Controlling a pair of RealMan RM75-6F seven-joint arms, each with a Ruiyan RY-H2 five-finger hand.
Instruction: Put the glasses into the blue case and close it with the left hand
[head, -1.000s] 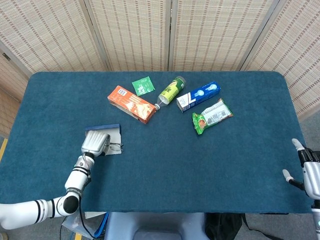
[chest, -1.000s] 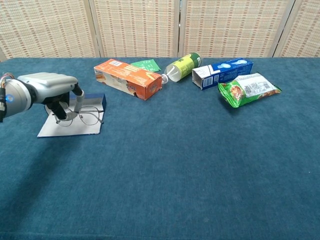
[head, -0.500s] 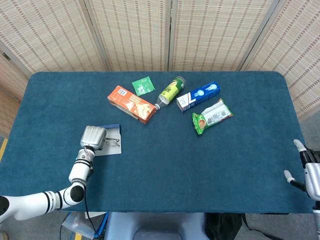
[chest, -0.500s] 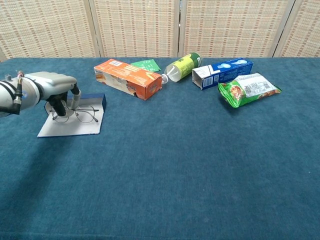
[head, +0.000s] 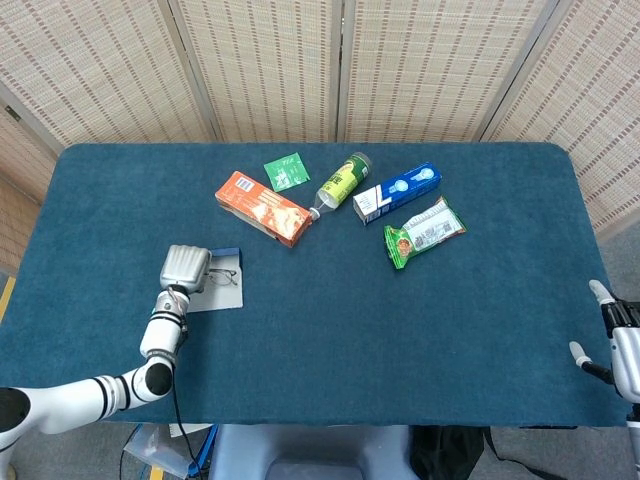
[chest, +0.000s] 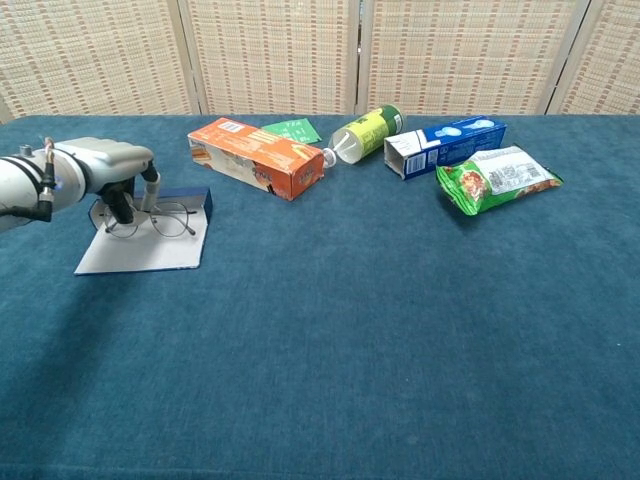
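The blue case (chest: 189, 198) lies open at the table's left, with its grey lid (chest: 140, 253) flat toward the front. The wire-framed glasses (chest: 170, 221) hang just over the lid, close to the blue half. My left hand (chest: 104, 166) hovers over their left lens, and its fingers (chest: 121, 207) pinch the frame. In the head view this hand (head: 185, 268) covers most of the case (head: 226, 254), and the glasses (head: 223, 277) show faintly to its right. My right hand (head: 616, 345) sits at the table's front right edge, fingers spread and holding nothing.
At the back middle lie an orange box (chest: 256, 157), a green packet (chest: 292, 129), a tipped green bottle (chest: 365, 133), a blue carton (chest: 444, 145) and a green snack bag (chest: 496, 177). Woven screens stand behind the table.
My left hand has carried the glasses back and a little left, from the lid's front part toward the blue half. My right hand has stayed in place at the frame's edge.
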